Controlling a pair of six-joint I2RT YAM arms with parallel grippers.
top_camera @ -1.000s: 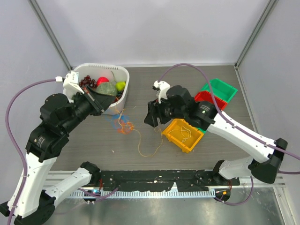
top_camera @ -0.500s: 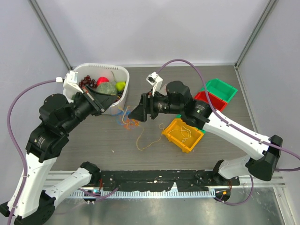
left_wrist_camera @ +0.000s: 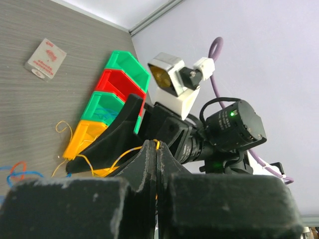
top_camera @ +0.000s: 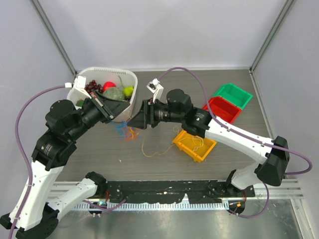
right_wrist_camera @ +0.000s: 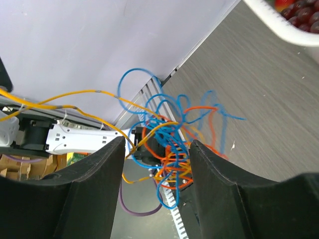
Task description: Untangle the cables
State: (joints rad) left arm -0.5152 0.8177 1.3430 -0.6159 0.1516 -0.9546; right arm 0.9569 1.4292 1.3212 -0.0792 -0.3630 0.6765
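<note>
The cables form a tangle (top_camera: 127, 131) of thin blue, orange and yellow wires in front of the white basket. One yellow wire (top_camera: 152, 151) trails from it across the table. My left gripper (top_camera: 121, 118) is shut on a yellow wire (left_wrist_camera: 126, 153) that comes out at the tips of my left gripper (left_wrist_camera: 157, 146). My right gripper (top_camera: 135, 122) meets it from the right. In the right wrist view my right gripper (right_wrist_camera: 158, 144) is open, and the lifted tangle (right_wrist_camera: 172, 149) hangs between its two fingers, which stand apart from it on either side.
A white basket (top_camera: 107, 71) of fruit stands at the back left, close behind both grippers. A yellow bin (top_camera: 185, 148) with a thin wire in it lies under the right arm. Red (top_camera: 222, 108) and green (top_camera: 234, 94) bins lie further right. A small box (left_wrist_camera: 46, 59) lies on the table.
The right arm has swung left, from above the yellow bin to the tangle by the left gripper. The trailing yellow wire has been dragged a little to the left.
</note>
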